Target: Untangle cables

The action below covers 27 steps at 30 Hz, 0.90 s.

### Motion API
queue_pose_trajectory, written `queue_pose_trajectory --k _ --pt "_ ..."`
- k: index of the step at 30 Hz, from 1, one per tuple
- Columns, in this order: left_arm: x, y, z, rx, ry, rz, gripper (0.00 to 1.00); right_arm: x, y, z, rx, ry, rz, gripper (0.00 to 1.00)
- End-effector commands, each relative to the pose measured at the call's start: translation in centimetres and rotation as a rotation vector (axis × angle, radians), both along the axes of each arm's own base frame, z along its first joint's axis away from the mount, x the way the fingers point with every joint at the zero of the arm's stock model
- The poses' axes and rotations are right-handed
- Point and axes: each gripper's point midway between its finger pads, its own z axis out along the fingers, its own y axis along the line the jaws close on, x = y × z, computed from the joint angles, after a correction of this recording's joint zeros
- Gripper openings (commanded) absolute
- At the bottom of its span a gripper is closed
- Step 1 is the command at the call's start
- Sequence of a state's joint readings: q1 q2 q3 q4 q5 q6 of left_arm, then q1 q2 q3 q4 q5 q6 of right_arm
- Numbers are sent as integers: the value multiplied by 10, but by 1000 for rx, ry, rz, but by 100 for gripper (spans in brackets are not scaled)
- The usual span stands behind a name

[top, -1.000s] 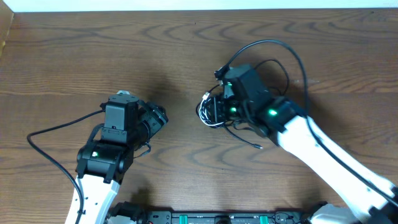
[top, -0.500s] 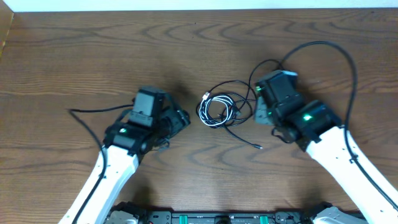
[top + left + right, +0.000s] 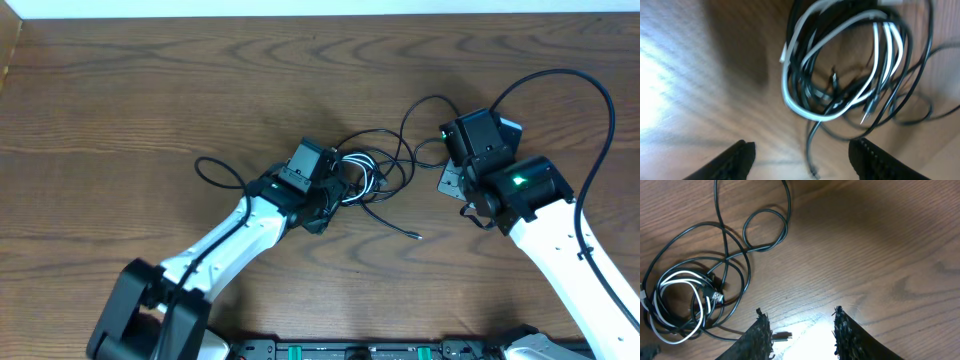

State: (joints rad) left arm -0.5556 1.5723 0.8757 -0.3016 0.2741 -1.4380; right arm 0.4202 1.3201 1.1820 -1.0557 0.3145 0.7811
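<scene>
The cables (image 3: 365,172) lie in one tangle mid-table: a white cord coiled among black ones, with a black loop (image 3: 420,115) rising behind it and a loose plug end (image 3: 415,236) trailing toward the front. My left gripper (image 3: 335,190) is at the tangle's left edge. In the left wrist view the coil (image 3: 840,65) lies just ahead of the open left gripper (image 3: 802,160), and one black strand (image 3: 810,147) runs down between the fingers (image 3: 740,157), untouched. My right gripper (image 3: 452,178) stands open to the right of the tangle. In its own view the right gripper (image 3: 800,327) holds nothing; the cables (image 3: 690,295) lie at the left.
The arms' own thicker black wires arc over the wood, one behind the left arm (image 3: 215,175) and one over the right arm (image 3: 590,100). A small black plug (image 3: 782,336) lies beside the right gripper's left finger. The table's far edge (image 3: 320,17) runs along the top.
My right gripper has opened, let go of the tangle and drawn back to the right. The left arm has swung right from the open table up to the tangle's left edge.
</scene>
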Motion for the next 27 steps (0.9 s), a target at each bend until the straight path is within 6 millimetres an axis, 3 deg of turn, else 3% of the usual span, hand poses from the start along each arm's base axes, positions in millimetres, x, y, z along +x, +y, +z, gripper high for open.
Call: queue_pose_trajectory --k 1,7,11,20,22,27 --pt "13 -2 -9 -7 9 85 62 0 -6 4 -20 -17 -16 39" --pt "23 -3 -19 2 -10 109 60 0 -6 4 -20 -17 -16 40" --pt "23 -1 -23 23 -9 113 49 0 -6 4 -20 -17 -17 40" --pt "22 -2 -26 141 -98 114 49 -2 -7 3 -24 -8 -16 41" --pt "22 -2 -26 159 -112 115 40 -2 -7 3 -24 -8 -16 41" --pt "23 0 -30 178 -111 120 38 -2 -7 3 -23 -9 -16 42"
